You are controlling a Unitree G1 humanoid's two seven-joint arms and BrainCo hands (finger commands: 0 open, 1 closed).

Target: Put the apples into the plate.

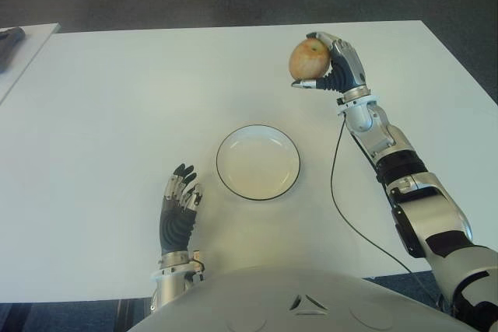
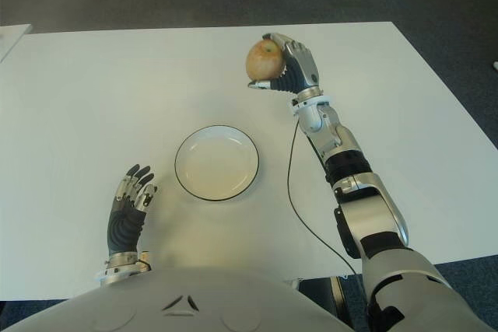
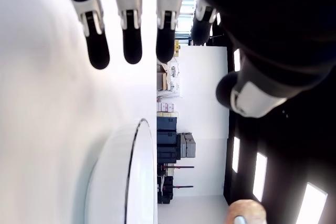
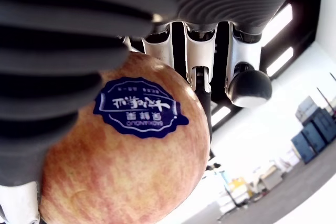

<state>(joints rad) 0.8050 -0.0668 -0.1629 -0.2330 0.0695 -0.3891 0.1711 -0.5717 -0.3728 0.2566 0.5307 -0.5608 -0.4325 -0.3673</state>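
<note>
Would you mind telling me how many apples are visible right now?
1: the apple is held in the right hand, beyond the empty plate.

Even, bright overhead light washes the white table almost shadowless, with only a soft shade under the plate rim toward 6 o'clock. In the wrist views ceiling light strips glare at 2 o'clock (right) and 4 o'clock (left), near surfaces blow out white, and the close fingers are blurred. The apple fills its view, sharp only at the sticker.

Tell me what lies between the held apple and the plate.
Only bare white table separates the apple, gripped in the right hand, from the empty plate; both eye views show it.
</note>
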